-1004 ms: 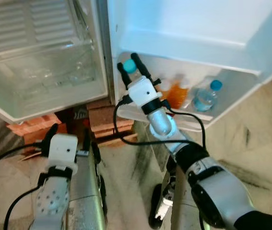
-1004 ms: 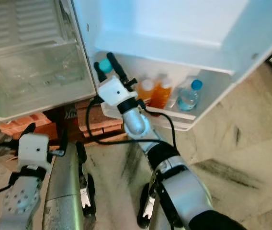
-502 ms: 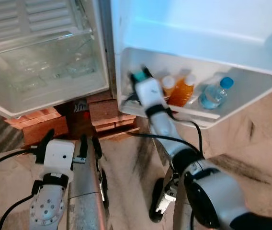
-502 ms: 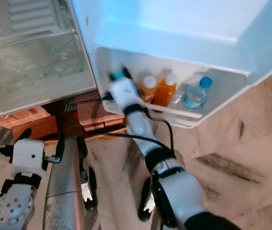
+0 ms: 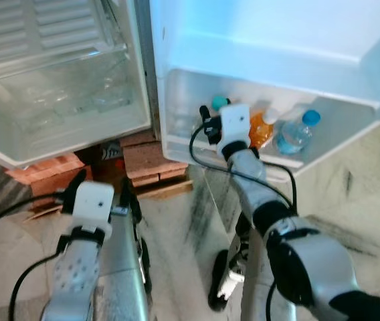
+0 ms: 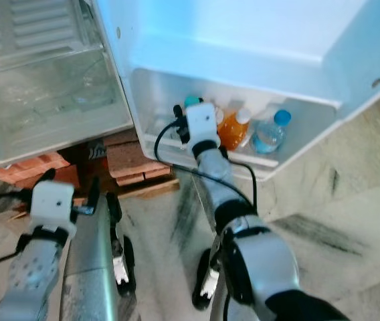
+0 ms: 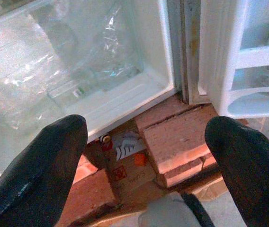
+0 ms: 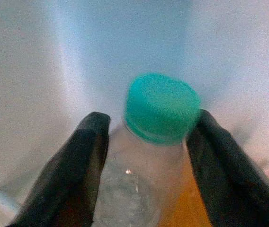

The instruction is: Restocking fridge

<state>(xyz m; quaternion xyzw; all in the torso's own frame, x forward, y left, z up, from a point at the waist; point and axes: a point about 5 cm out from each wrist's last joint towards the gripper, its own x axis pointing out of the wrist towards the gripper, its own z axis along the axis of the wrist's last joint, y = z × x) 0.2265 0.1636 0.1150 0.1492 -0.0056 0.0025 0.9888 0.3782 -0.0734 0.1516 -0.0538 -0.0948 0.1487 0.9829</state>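
Observation:
A clear bottle with a green cap (image 8: pixel 160 106) stands between the fingers of my right gripper (image 8: pixel 148 130), which is shut on its neck. In the left eye view the green cap (image 5: pixel 219 102) sits inside the fridge door shelf (image 5: pixel 180 148), just left of an orange juice bottle (image 5: pixel 261 131). Further right in the shelf leans a water bottle with a blue cap (image 5: pixel 296 134). My left gripper (image 7: pixel 146 128) hangs open and holds nothing, low in front of the fridge (image 5: pixel 101 182).
The fridge's lower clear drawer (image 5: pixel 63 107) is at the left, holding only crumpled plastic. The fridge rests on red bricks (image 5: pixel 151 160), with small litter between them. A marble floor (image 5: pixel 350 200) spreads to the right of the open door.
My right gripper has carried the green-capped bottle to the right along the door shelf, down beside the orange bottle. The left arm has stayed low.

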